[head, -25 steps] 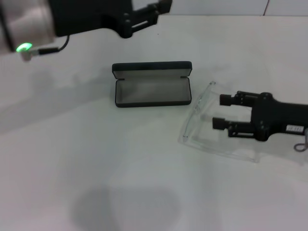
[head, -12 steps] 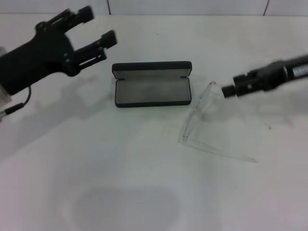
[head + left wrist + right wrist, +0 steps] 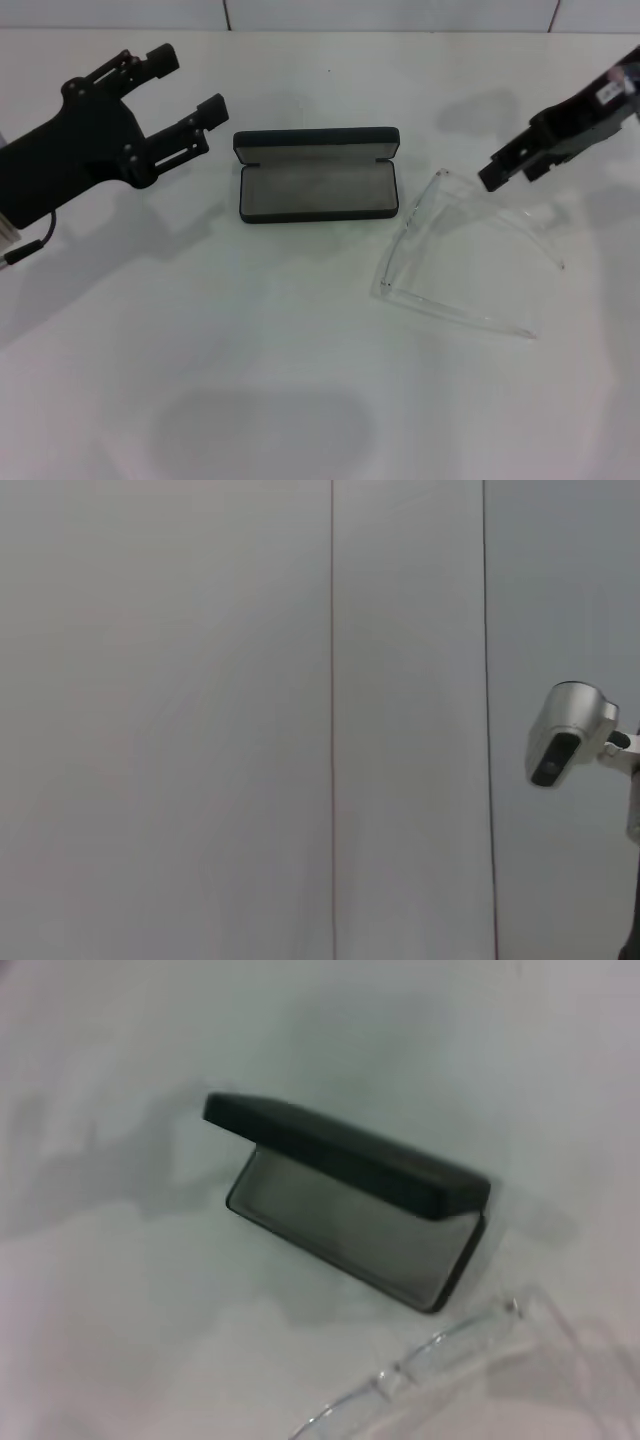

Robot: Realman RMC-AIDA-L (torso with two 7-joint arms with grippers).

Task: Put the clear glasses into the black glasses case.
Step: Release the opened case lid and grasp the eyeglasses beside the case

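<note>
Clear glasses (image 3: 455,255) lie unfolded on the white table (image 3: 300,380), just beside the right end of the black glasses case (image 3: 316,177), lens front nearest the case, both thin arms splayed away toward the robot's right and slightly back toward it. Lens runs roughly front-to-back and a bit slanted, so its long axis sits about crosswise to the case's long axis, which runs left-right; glasses would need turning before they fit. Case is open, lid standing up at the far side, grey lining showing, nothing in it; right wrist view shows the same open case (image 3: 350,1205) with a bit of the glasses (image 3: 440,1360) at the near corner. Right gripper (image 3: 510,168) hangs above the table just past the far side of the glasses, not touching them, holding nothing; its fingers stand open. Left gripper (image 3: 180,85) is off on the far-left side of the case, fingers spread apart, empty, well apart from the glasses. Right arm is clearly the nearer one, so the pick looks like its job: come down and toward the robot onto the lens or frame. Left wrist view shows wall and a grey camera unit at the right edge.
</note>
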